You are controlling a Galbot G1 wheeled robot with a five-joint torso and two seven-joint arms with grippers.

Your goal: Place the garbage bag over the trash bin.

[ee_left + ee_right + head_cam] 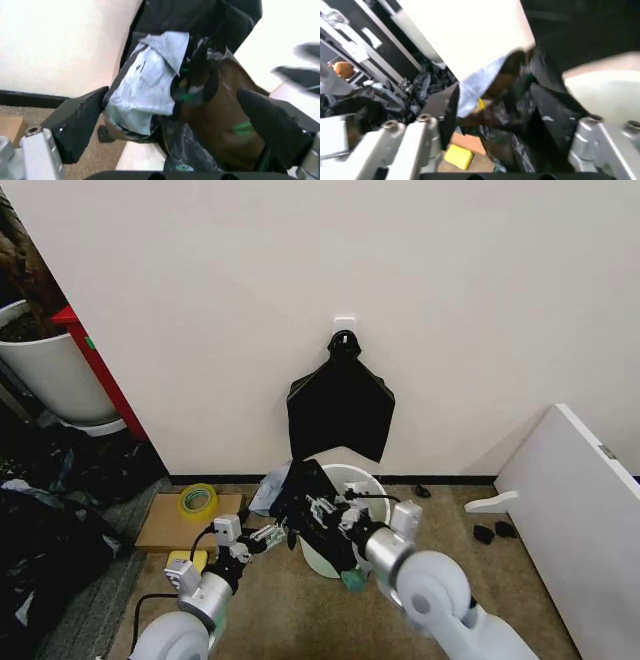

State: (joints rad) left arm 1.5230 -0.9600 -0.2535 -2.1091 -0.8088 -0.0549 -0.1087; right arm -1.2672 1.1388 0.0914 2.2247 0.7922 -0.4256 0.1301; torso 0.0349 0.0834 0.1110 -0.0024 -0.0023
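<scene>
At lower centre of the head view, both arms are meeting over the trash bin (352,525), where the garbage bag (305,492) is draping its left rim. The left gripper (175,123) is showing spread fingers flanking the bag; the right gripper (495,112) likewise. Brown floor is meeting a white wall.

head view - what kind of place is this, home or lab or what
Probably an indoor room corner used for storage or testing, not a tidy home. A plain white wall with black skirting, brown floor, a leaning white board, a tape roll on cardboard, and heaped black bags suggest it.
</scene>
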